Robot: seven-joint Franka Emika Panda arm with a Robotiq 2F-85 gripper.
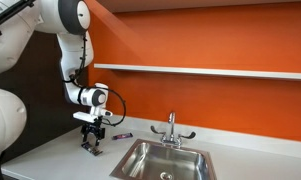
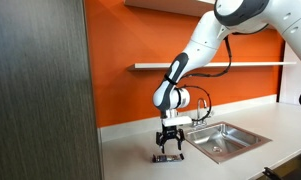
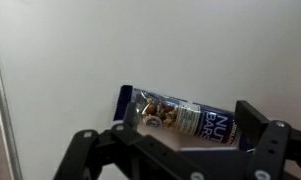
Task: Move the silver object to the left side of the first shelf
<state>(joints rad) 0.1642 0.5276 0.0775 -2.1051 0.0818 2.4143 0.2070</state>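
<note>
The silver object [image 3: 162, 112] is a small flat snack bar in a silvery, dark-ended wrapper, lying on the white counter. In both exterior views it shows as a small dark oblong [image 1: 90, 149] [image 2: 168, 157] directly under the hand. My gripper [image 3: 187, 120] points straight down over it, open, with one finger at each end of the bar and nothing gripped. In both exterior views the gripper [image 1: 90, 141] [image 2: 170, 146] hovers just above the counter. The first shelf [image 1: 200, 71] [image 2: 210, 65] is a long thin white board on the orange wall, well above and off to the side.
A steel sink [image 1: 140, 168] [image 2: 244, 131] with a chrome faucet [image 1: 171, 128] [image 2: 202, 103] is set in the counter beside the gripper. A small purplish stick-like piece [image 1: 118, 134] lies near the wall. A tall grey cabinet [image 2: 40, 90] stands at the counter's end.
</note>
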